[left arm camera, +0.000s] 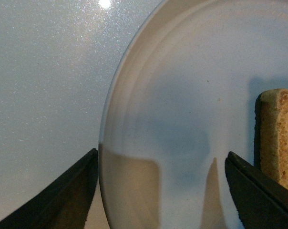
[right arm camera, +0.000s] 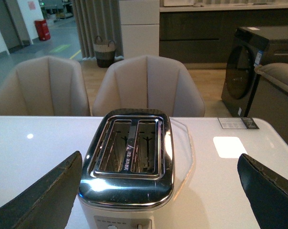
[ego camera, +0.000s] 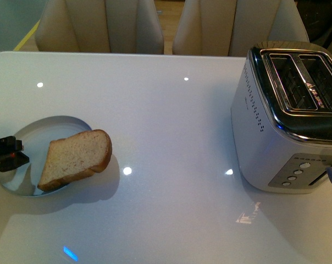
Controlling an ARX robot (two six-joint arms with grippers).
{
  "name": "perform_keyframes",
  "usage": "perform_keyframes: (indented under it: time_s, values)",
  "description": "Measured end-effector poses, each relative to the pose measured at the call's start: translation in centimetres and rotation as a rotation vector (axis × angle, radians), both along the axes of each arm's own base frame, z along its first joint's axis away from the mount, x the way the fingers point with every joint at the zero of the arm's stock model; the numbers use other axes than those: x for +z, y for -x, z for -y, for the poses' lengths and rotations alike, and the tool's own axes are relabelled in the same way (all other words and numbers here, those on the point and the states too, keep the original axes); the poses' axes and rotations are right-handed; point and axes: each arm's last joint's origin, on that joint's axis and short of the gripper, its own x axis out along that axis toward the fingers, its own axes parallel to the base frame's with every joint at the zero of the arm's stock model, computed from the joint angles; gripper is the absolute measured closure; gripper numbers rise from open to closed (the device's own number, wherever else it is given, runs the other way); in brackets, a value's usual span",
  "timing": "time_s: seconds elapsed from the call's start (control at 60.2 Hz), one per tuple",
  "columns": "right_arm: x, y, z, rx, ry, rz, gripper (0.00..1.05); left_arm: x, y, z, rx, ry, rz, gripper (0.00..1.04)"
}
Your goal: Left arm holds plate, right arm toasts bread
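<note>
little of the task was done: the bread (ego camera: 75,158) lay on the plate (ego camera: 61,122) at the near left of the table (ego camera: 171,110), untoasted and not yet picked up. the left gripper (ego camera: 20,152) sat at the plate's outer edge, jaws spread wide, one finger over the plate and one over bare table. it clasped nothing, and contact with the rim could not be told. farther right, the toaster (ego camera: 265,126) stood with both slots empty. the right gripper (right arm camera: 159,157) hung spread wide before it, holding nothing.
</note>
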Motion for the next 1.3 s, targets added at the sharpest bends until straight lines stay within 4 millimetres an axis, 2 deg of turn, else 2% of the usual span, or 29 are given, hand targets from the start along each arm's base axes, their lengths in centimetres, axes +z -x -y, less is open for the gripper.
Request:
perform_keyframes:
  time_s: [0.349, 0.565, 0.798, 0.947, 1.063, 1.296]
  values:
    - [0.0, 0.0, 0.0, 0.0, 0.0, 0.0, 0.09, -0.1, 0.4, -0.9, 0.05, 0.076, -0.015, 1.01]
    - [0.0, 0.0, 0.0, 0.0, 0.0, 0.0, 0.09, 0.1, 1.2, -2.0, 0.12, 0.196, -0.014, 1.02]
    - [0.0, 0.0, 0.0, 0.0, 0.0, 0.0, 0.09, 2.6, 2.4, -2.5, 0.162, 0.289, 0.023, 1.02]
    - [0.0, 0.0, 0.0, 0.0, 0.0, 0.0, 0.09, 6.1, 2.8, -2.4, 0.192, 0.353, 0.056, 1.02]
    - [0.0, 0.0, 0.0, 0.0, 0.0, 0.0, 0.09, 8.7, 2.9, -1.5, 0.196, 0.353, 0.068, 1.02]
    - [0.0, 0.0, 0.0, 0.0, 0.0, 0.0, 0.09, 14.3, 2.4, 2.3, 0.139, 0.38, 0.119, 1.02]
